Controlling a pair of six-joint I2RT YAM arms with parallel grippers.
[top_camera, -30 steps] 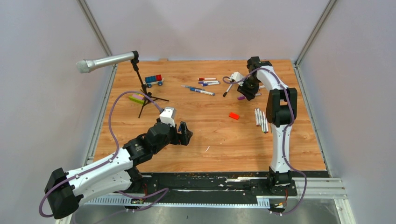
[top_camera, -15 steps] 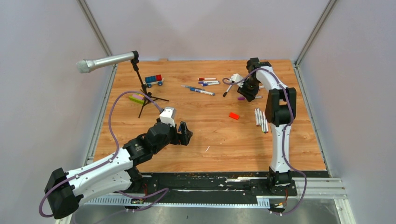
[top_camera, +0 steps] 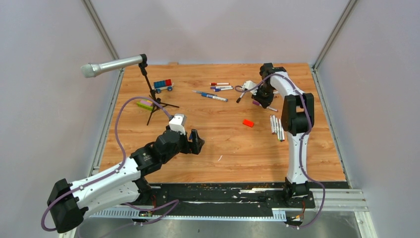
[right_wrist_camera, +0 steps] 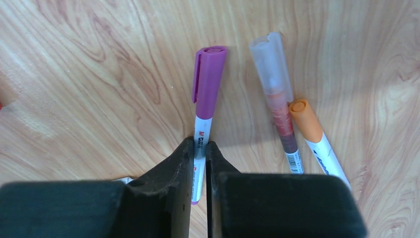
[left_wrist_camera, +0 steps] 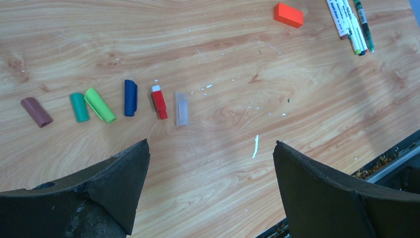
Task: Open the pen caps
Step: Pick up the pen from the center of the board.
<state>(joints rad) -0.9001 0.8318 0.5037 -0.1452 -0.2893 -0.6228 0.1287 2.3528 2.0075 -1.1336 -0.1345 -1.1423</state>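
Observation:
My right gripper (right_wrist_camera: 199, 144) is shut on the white barrel of a purple pen (right_wrist_camera: 202, 131) that lies on the table, its purple cap (right_wrist_camera: 209, 74) still on and pointing away from the fingers. Beside it lie a pen with a clear cap (right_wrist_camera: 271, 64) and an orange-capped pen (right_wrist_camera: 309, 124). In the top view this gripper (top_camera: 261, 96) is at the back right. My left gripper (left_wrist_camera: 210, 148) hangs open over bare wood. A row of loose pen caps lies ahead of it: brown (left_wrist_camera: 36, 112), teal (left_wrist_camera: 78, 107), light green (left_wrist_camera: 99, 105), blue (left_wrist_camera: 130, 97), red (left_wrist_camera: 159, 101), clear (left_wrist_camera: 182, 107).
Several capped pens (top_camera: 218, 88) lie at the back centre. A bundle of pens (top_camera: 277, 128) lies right of an orange-red block (top_camera: 248, 123). A grey microphone (top_camera: 111, 65) on a black tripod (top_camera: 153, 101), toy bricks (top_camera: 163, 85) and a green block (top_camera: 145, 105) stand back left.
My right gripper has closed onto the purple pen's barrel and shifted slightly toward the front. The left arm has not moved.

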